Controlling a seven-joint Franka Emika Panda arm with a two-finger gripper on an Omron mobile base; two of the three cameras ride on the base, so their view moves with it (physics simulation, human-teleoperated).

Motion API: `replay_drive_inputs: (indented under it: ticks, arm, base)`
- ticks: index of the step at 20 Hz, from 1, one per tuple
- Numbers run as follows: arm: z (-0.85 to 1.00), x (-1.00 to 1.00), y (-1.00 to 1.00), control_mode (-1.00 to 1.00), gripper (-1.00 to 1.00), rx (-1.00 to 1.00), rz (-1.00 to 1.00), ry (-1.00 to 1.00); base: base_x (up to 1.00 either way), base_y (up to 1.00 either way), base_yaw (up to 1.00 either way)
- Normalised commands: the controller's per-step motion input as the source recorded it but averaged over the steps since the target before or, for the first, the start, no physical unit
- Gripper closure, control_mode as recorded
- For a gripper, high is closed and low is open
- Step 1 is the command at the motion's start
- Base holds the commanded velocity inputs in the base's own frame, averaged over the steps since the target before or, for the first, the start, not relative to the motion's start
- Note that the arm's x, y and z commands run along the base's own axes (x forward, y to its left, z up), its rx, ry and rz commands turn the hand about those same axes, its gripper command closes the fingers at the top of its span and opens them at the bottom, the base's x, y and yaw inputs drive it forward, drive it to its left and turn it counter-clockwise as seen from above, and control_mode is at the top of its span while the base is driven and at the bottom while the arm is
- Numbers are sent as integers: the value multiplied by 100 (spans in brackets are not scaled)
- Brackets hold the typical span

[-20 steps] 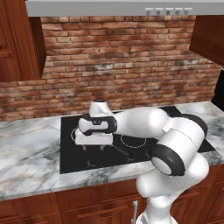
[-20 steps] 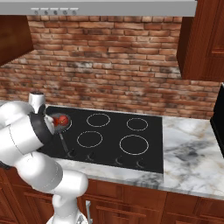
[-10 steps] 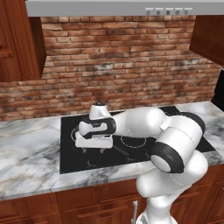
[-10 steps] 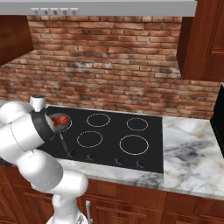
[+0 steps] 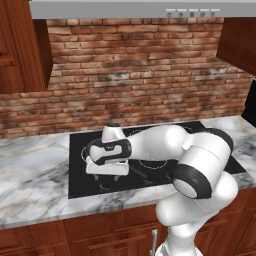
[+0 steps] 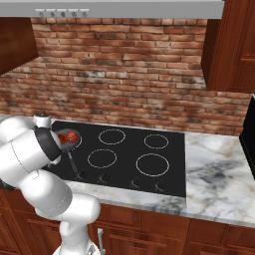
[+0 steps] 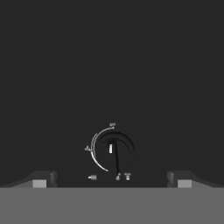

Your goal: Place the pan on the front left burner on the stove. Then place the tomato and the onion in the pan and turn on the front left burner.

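Claw: you see the two-finger gripper (image 7: 112,183) at the bottom of the hand view, its two dark finger tips set wide apart with nothing between them.
Knob: a small dark round knob (image 7: 114,151) with a white pointer mark sits just above the gap between the tips, lower centre of the hand view — a thin white arc curves round its left side.
Stove: the flat black glass cooktop (image 6: 164,169) spans the middle of the right base view, white rings drawn on it.
Pan: the shallow dark grey frying pan (image 6: 72,145) lies at the cooktop's left end, its black handle pointing to the lower edge of the frame.
Tomato: you find the bright orange-red ball (image 6: 72,137) inside the pan.
Onion: the duller pinkish-red ball (image 6: 63,137) lies just right of it, clear of the arm.
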Motion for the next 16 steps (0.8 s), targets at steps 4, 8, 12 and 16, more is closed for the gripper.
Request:
replay_drive_inputs:
  ticks: [4, 8, 12, 16]
  arm:
    - [-1, -9, 8, -100, -100, 0, -2, 0]
    - [-4, -9, 3, -100, -100, 0, -1, 0]
    - [-3, -1, 0, -100, -100, 0, 0, 0]
    - [0, 1, 0, -100, -100, 0, -1, 0]
  base:
    - [0, 0, 0]
    - [0, 0, 0]
    - [0, 0, 0]
    - [0, 0, 0]
